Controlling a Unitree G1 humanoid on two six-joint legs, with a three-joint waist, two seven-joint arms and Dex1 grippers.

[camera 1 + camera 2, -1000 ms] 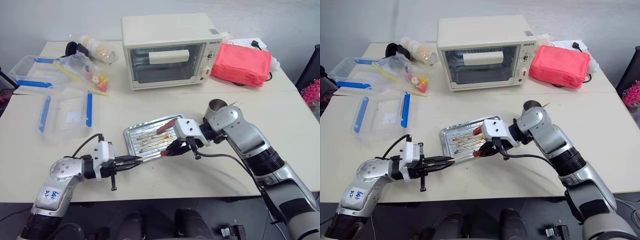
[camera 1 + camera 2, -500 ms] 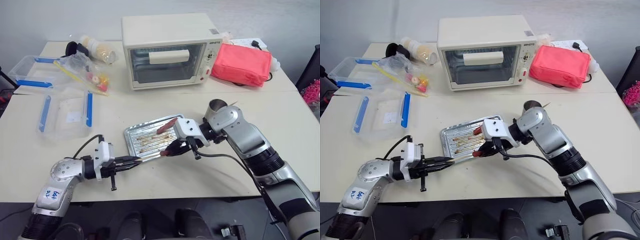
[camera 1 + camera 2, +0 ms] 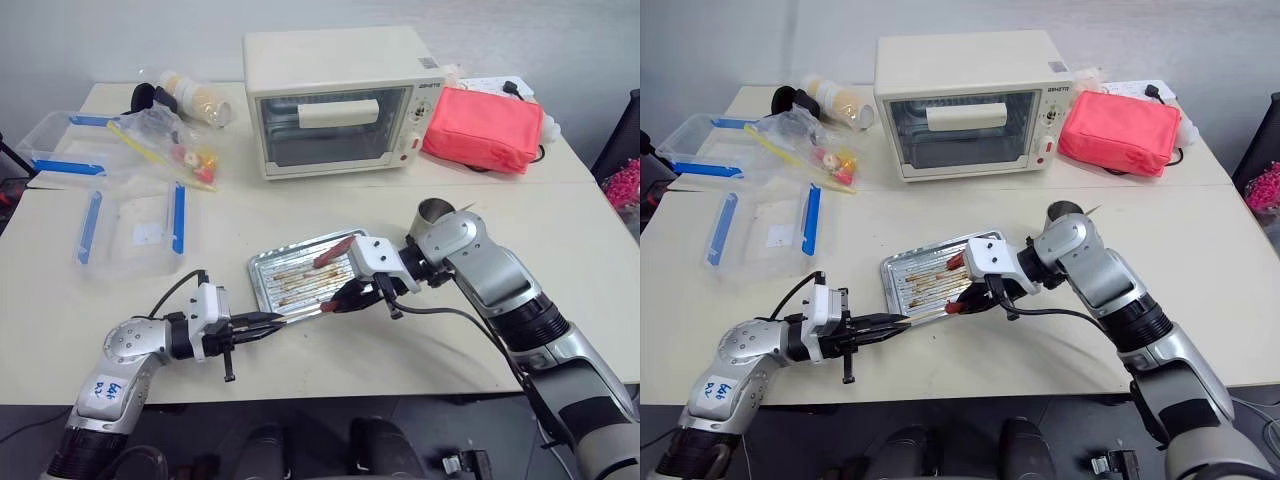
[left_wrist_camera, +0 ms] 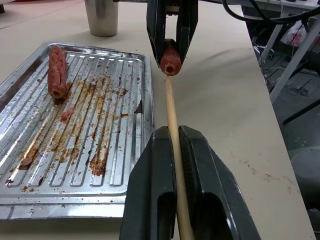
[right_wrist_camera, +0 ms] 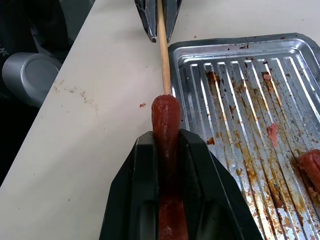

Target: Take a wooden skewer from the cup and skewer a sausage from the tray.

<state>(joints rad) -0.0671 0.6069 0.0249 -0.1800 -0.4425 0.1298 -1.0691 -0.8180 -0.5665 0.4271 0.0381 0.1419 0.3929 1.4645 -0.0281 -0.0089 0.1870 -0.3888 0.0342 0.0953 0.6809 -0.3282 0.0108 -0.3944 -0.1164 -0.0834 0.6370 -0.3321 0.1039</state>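
Note:
My left gripper (image 3: 268,321) is shut on the wooden skewer (image 4: 171,112), which lies nearly level and points right along the table's front. My right gripper (image 3: 338,298) is shut on a reddish-brown sausage (image 5: 166,116), held end-on toward the skewer, just in front of the tray (image 3: 262,277). The skewer's tip meets the sausage's end face (image 4: 170,61); how deep it goes I cannot tell. A second sausage (image 3: 332,252) lies at the tray's far right corner. The metal cup (image 3: 432,212) stands behind my right forearm.
A cream toaster oven (image 3: 335,100) and a red pouch (image 3: 485,128) stand at the back. Clear plastic boxes with blue clips (image 3: 130,228) and a bag of small items (image 3: 175,140) lie at the left. The table's front edge runs just below both grippers.

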